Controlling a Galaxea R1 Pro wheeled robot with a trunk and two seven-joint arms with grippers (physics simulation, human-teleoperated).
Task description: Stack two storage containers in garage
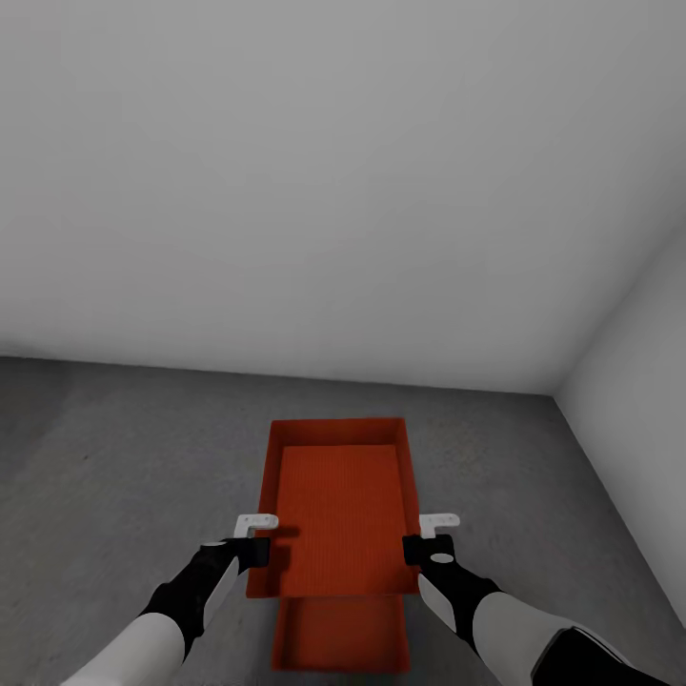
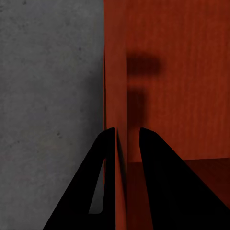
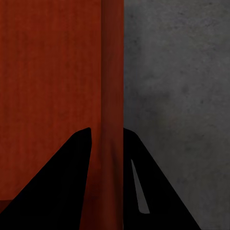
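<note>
Two orange-red storage containers are in front of the robot, in the garage with its plain white walls (image 1: 343, 191) and its dark grey floor (image 1: 124, 448). Going from left to right in the head view, first comes the left arm, white at the forearm and black at the wrist, and the left gripper (image 1: 255, 551) sits at the left long wall of the upper container (image 1: 338, 505). In the left wrist view the two black fingers (image 2: 158, 182) stand on both sides of this thin wall, one outside and one inside, and they pinch it; the grey rough floor is seen just beside the wall on the outer side. The upper container is open at the top, with low walls and a ribbed bottom, and it is held level between the two grippers. Under it and nearer to the robot, the lower container (image 1: 341, 634) shows its near part; it rests on the floor, and its far part is hidden by the upper one. I cannot tell if the two containers touch each other. At the right long wall the right gripper (image 1: 429, 550) is placed in the same way: in the right wrist view its fingers (image 3: 62, 187) pinch the wall from both sides.
</note>
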